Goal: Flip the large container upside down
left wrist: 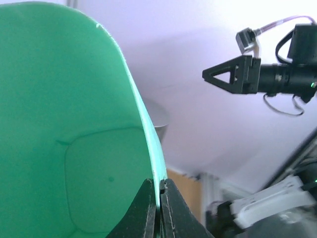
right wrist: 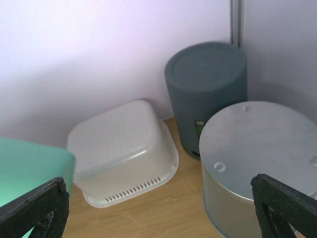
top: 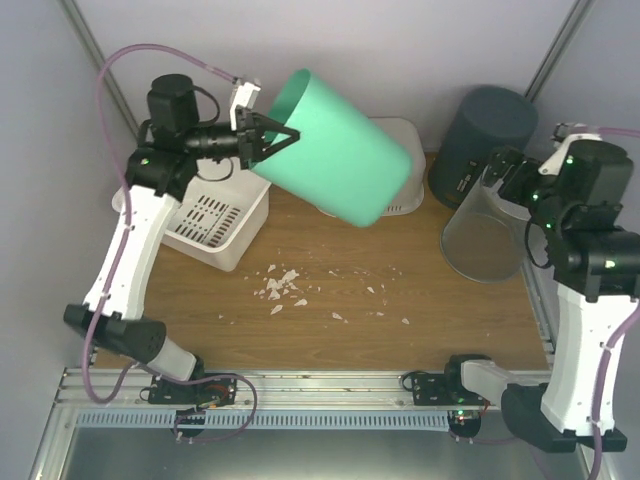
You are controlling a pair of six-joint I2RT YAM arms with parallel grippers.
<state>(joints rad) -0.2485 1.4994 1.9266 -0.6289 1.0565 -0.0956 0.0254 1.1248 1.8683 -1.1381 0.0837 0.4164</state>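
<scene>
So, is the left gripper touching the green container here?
Touching. The left wrist view shows the left gripper pinching the green container by its rim, fingers on both sides; the top view shows it aloft.

Green container (left wrist: 59, 124) runs off the left and bottom edges in the left wrist view. In the top view it covers much of the white basket (top: 408, 140). Right gripper (right wrist: 158, 179) fingers are cut by the bottom corners. White scraps (top: 282, 285) on the counter (top: 450, 320) are too small to identify.
</scene>
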